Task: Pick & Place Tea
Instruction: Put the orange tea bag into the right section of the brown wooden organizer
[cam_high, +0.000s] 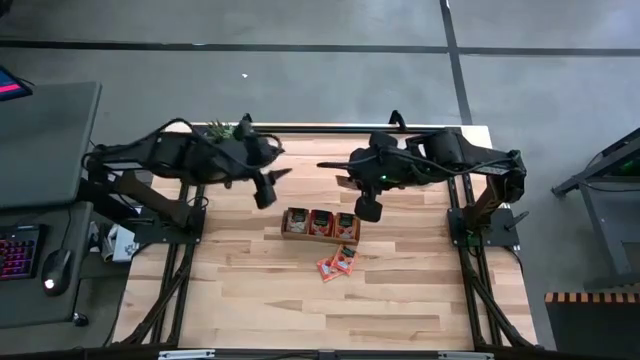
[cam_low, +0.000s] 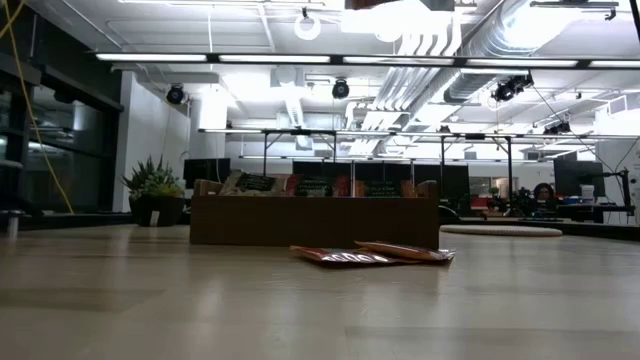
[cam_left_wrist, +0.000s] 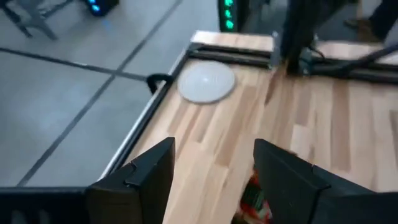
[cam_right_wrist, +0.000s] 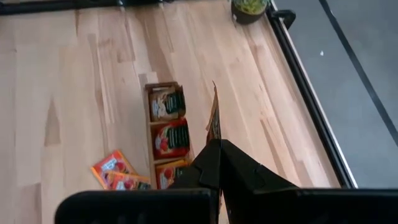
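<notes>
A: So, top view first, what's the count?
B: One wooden box (cam_high: 320, 224) mid-table w/ 3 compartments, each showing sachets inside. 2 loose tea sachets (cam_high: 338, 264) on the table (cam_high: 250, 300) just in front of the box. Small plant (cam_high: 222, 130) at the far left corner.
A: Arms?
B: Left gripper (cam_high: 268, 190) hangs above the table, left of the box and apart from it, fingers spread, nothing in them. Right gripper (cam_high: 368, 209) sits over the box's right end, pinched on a sachet.
A: Low view?
B: No grippers in it. Box (cam_low: 315, 215) stands side-on w/ sachet tops poking above the rim, 2 loose sachets (cam_low: 372, 254) seen flat in front, overlapping. Plant (cam_low: 153, 190) at left, pale round mat (cam_low: 500, 230) at right.
A: Left wrist cam?
B: Its fingers (cam_left_wrist: 149, 180) stand wide apart, empty. One round mat (cam_left_wrist: 206, 83) near the table edge; a bit of red sachet (cam_left_wrist: 256, 202) shows between the fingers, blurred, can't tell more.
A: Right wrist?
B: Fingers (cam_right_wrist: 214, 168) clenched on 1 sachet (cam_right_wrist: 214, 121), held edge-on above the box (cam_right_wrist: 168, 130). 3 compartments filled, abt 2 loose sachets (cam_right_wrist: 115, 171) beside it, plant pot (cam_right_wrist: 250, 9) at the far corner.
</notes>
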